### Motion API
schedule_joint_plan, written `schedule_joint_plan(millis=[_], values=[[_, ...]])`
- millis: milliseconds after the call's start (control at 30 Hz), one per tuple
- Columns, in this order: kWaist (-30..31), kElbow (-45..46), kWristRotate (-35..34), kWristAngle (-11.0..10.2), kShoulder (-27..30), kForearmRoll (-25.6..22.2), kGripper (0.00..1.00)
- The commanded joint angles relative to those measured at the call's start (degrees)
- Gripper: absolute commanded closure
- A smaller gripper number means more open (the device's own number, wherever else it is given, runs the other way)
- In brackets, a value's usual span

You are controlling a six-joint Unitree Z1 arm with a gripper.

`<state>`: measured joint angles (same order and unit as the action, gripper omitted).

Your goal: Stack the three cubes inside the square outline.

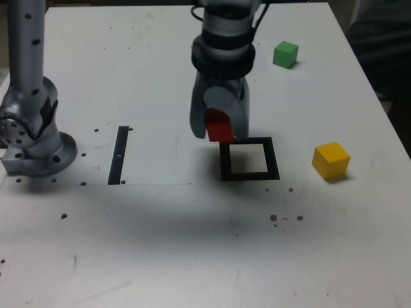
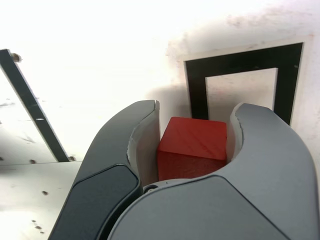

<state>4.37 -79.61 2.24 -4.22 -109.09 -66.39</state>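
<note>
The hand (image 1: 221, 128) is clamped on the red cube (image 1: 220, 126), one jaw pressed against each side — the wrist view shows the block (image 2: 192, 146) seated squarely between the two grey jaws, its top face and front face clear. In the exterior view the hand hangs low over the bench (image 1: 160, 244), with the cube just beside the far-left corner of the square outline (image 1: 249, 159) and seemingly a little above the surface; whether its underside touches the bench cannot be told. The cube is not yet inside the frame: the white centre lies a short way off toward the exterior view's right and nearer the camera.

The step in hand, then, is carrying the first block to its place. The next move calls for a small shift to bring the cube over the white centre, with its edges squared to the black border, then a gentle descent before the jaws part — the frame is only slightly wider than the block, so there is little room for error.

Farther out, the yellow cube (image 1: 331, 160) sits on the bench to the exterior view's right of the outline, and the green cube (image 1: 286, 54) rests well apart near the far edge. Both are untouched. A thin black strip (image 1: 119, 154) lies to the exterior view's left.
</note>
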Motion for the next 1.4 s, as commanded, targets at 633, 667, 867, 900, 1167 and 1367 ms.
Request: schedule_joint_plan(millis=[633, 667, 867, 900, 1167, 1367], values=[[0.29, -5.45, 0.1, 1.16, -8.44, 1.02, 0.72], [0.29, -5.56, 0.13, 1.17, -8.65, 1.04, 0.72], [0.29, -5.92, 0.22, 1.17, -9.57, 1.24, 0.7], [0.29, -5.85, 0.22, 1.16, -9.63, 1.28, 0.68], [-0.16, -4.69, 1.44, 1.5, -10.16, 2.9, 0.09], [-0.41, -4.0, 1.62, 1.58, -10.05, 3.52, 0.01]])
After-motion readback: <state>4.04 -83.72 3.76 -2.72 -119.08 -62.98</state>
